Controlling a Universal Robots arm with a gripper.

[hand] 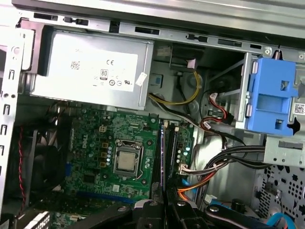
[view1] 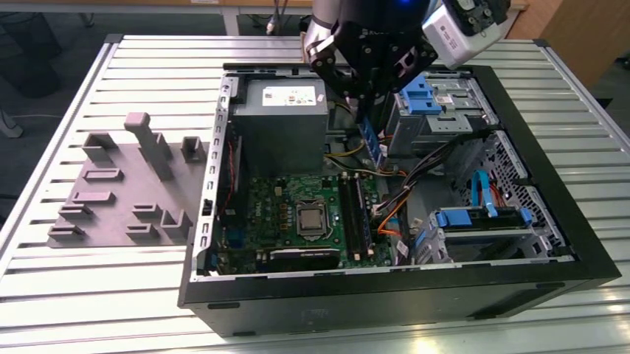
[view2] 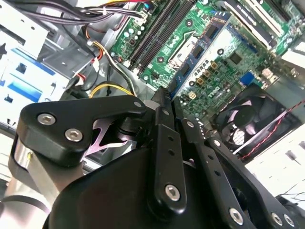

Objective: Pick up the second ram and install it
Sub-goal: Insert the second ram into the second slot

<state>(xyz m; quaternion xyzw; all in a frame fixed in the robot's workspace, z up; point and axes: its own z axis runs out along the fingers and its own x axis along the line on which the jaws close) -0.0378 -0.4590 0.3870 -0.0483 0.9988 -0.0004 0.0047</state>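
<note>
**Gripper (hand: 164, 206), nearest the wrist cameras.** Its two black fingers (hand: 152, 210) are clenched on the flat faces of the second ram (hand: 162, 157), a hold that keeps so thin a stick from twisting. In the first wrist view the ram shows only its narrow edge. This is a dark line running parallel to the memory slots (hand: 174, 143) and just beside them. The grip leaves the edge turned toward the motherboard (hand: 95, 143) free. In the second wrist view the same stick (view2: 200, 52) reaches from the fingertips out over the board, with black chips on its face.

**Exterior view, read as a clock face centred on the processor socket (view1: 311, 219).** The slots (view1: 352, 210) lie at 3 o'clock. The ram (view1: 372, 144) hangs under the gripper (view1: 369, 110) at about 1 o'clock and is judged to be above the board and not yet seated. Beyond it the power supply (view1: 280, 110) occupies 12 o'clock. A bundle of cables (view1: 433, 158) sweeps in at 2 o'clock, near enough to the ram to be a likely snag.

**Farthest off, at 9 o'clock outside the case (view1: 394, 291).** The grey fixture tray (view1: 128, 192) rests on the slatted table (view1: 59, 295). Its posts and pockets suggest a parts holder, set beside the open case so that one arm can reach both.
</note>
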